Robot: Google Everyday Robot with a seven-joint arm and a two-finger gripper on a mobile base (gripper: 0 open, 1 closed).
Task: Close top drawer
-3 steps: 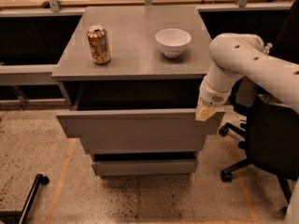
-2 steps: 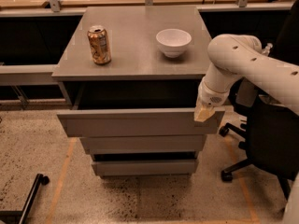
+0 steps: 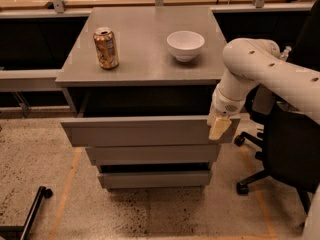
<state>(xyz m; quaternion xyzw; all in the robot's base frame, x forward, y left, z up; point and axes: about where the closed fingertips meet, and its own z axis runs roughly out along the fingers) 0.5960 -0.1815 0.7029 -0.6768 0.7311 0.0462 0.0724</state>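
At 8 o'clock in the view, one black bar with a small wheel (image 3: 44,192) lies on the speckled floor (image 3: 40,159), and two orange tape lines (image 3: 67,186) run across that floor, one on each side of the cabinet.

One grey cabinet (image 3: 145,66) stands in the middle. On its flat top, towards 9 o'clock, one drink can (image 3: 106,48) stands upright. Its wrap is orange and gold, and no word on it can be read.

Three drawer fronts show below the top. The top drawer (image 3: 145,130) is the widest. It stands pulled out towards 6 o'clock, with a dark gap between its plain front panel and the cabinet top. Under it, at 6 o'clock, sit two narrower drawers (image 3: 152,154), one above the other; the lower one (image 3: 155,179) is nearest the floor. None of the three carries a handle or any writing.

One white bowl (image 3: 185,45) stands on the cabinet top towards 1 o'clock, well apart from the can. It is plain, with no mark.

One gripper (image 3: 219,127), tan at its tip, sits at the 3 o'clock end of the top drawer's front panel, overlapping that panel's right edge. Whether it is open or closed cannot be told. One white arm (image 3: 260,64) bends away from it towards 2 o'clock.

One black office chair (image 3: 290,154) stands at 4 o'clock, just beside the cabinet.
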